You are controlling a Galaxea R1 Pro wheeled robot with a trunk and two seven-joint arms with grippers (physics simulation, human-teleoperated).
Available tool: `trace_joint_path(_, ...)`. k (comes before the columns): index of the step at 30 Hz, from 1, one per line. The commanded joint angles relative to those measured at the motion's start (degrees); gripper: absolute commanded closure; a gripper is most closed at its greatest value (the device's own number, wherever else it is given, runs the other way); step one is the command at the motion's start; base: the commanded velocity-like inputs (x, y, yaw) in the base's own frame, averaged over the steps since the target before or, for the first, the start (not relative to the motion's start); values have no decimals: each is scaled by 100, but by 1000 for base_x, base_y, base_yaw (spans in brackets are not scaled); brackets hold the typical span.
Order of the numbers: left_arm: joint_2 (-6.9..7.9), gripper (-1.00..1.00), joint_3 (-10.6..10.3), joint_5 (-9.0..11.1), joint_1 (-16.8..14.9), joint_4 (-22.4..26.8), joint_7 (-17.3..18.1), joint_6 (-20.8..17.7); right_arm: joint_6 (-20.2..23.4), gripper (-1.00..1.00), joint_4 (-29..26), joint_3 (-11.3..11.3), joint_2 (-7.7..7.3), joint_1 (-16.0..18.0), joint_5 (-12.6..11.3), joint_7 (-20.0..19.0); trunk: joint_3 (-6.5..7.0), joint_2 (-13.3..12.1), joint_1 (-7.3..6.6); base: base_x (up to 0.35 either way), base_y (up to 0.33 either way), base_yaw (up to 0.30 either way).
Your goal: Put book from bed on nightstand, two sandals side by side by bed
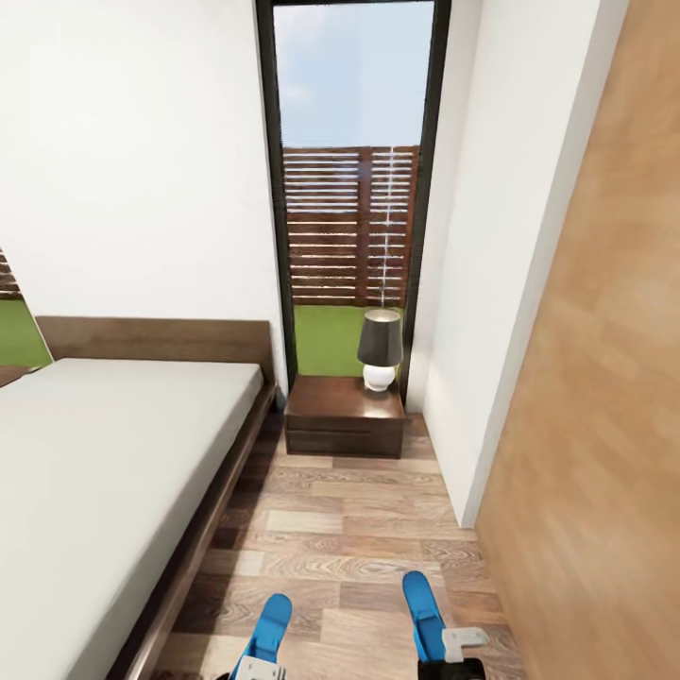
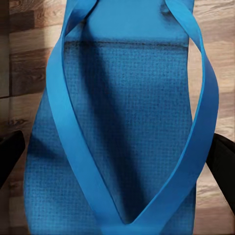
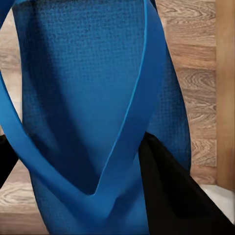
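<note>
Two bright blue sandals are lifted over the wood-plank floor at the bottom of the head view. My left gripper (image 1: 257, 669) is shut on the left sandal (image 1: 268, 625), whose sole and straps (image 2: 122, 112) sit between dark fingers (image 2: 10, 152). My right gripper (image 1: 451, 654) is shut on the right sandal (image 1: 421, 604), with a black finger (image 3: 171, 191) against its sole (image 3: 88, 88). The bed (image 1: 94, 453) lies to the left, its mattress bare. A dark brown nightstand (image 1: 331, 427) stands beside the bed's head. The book is out of view.
A lamp (image 1: 380, 349) with a dark shade and white base stands on the nightstand, in front of a tall dark-framed window (image 1: 351, 189). A white wall corner (image 1: 472, 378) and a light wood panel (image 1: 604, 425) close the right side. A strip of plank floor (image 1: 349, 529) runs alongside the bed.
</note>
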State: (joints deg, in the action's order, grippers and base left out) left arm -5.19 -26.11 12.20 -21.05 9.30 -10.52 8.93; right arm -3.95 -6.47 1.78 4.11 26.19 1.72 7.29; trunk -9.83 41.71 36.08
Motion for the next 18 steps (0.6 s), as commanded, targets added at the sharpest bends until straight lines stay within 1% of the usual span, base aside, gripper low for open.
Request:
trace_joint_path(1, 0, 100, -52, 85, -6, -8, -29, 21, -15, 100, 21, 19, -4, -13, -5, 26, -8, 6, 3, 149, 0, 0)
trace_joint_path(5, 1, 100, -58, 175, -5, -13, -29, 28, -23, 100, 74, 20, -19, -92, -6, 26, -8, 6, 3, 144, 0, 0)
trace_joint_path(9, 1, 100, -65, 192, -1, -13, -29, 32, -25, 100, 100, 23, -23, -129, -5, 26, -8, 6, 3, 129, 0, 0)
trace_joint_path(18, 1, 100, -70, 197, 4, -12, -45, -26, -26, 100, 112, 24, -12, -346, -13, 26, -8, 6, 3, 90, 0, 0)
